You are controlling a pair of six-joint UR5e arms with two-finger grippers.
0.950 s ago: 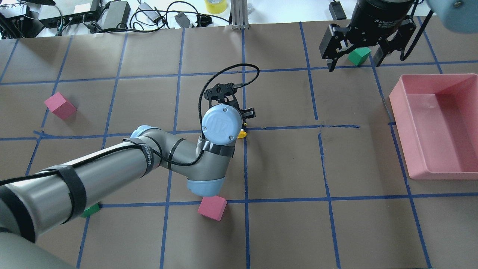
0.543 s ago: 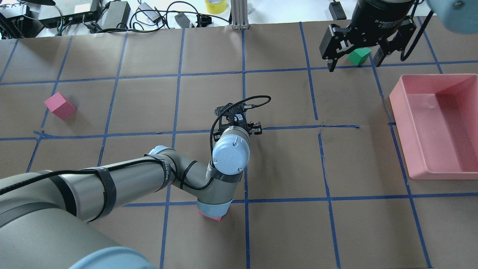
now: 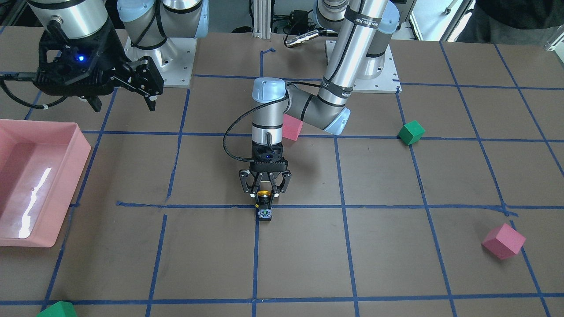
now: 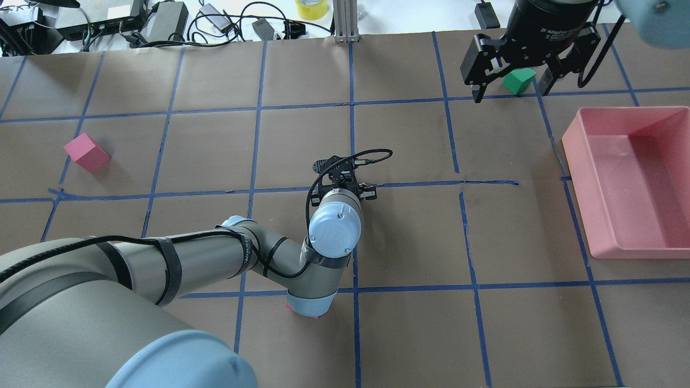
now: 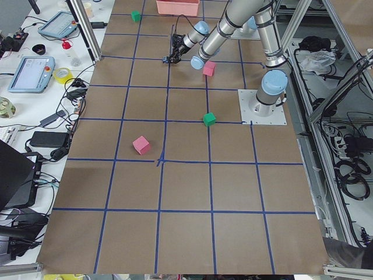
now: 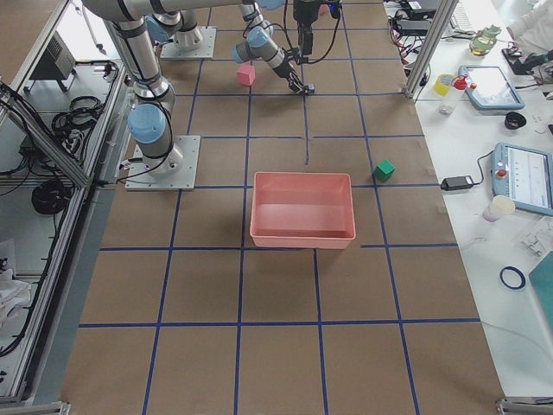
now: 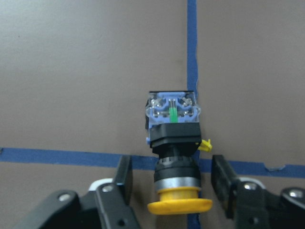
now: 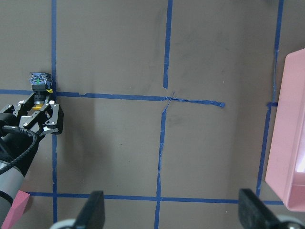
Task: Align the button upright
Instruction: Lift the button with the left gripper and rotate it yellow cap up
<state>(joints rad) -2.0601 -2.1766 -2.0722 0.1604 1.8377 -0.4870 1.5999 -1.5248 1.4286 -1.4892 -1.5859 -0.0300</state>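
At the left of the front view, beside the pink plastic tray point(image 3: 44, 122), the right gripper point(image 3: 124, 106) hangs wide open and empty. In the middle, the tiny push-button with a round yellow cap and black body point(image 3: 264, 204) lies on its side on the brown table point(image 3: 396, 255), on a blue tape line point(image 3: 396, 207). The left gripper point(image 3: 264, 193) sits low and open, one finger each side of the cap, not squeezing it. The button is not standing up. I think grabbing, lifting and turning are all left.

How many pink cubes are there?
2. The near pink cube sits beside the left arm at its elbow; the far pink cube lies farther out on the robot's left. More could hide under the arms.
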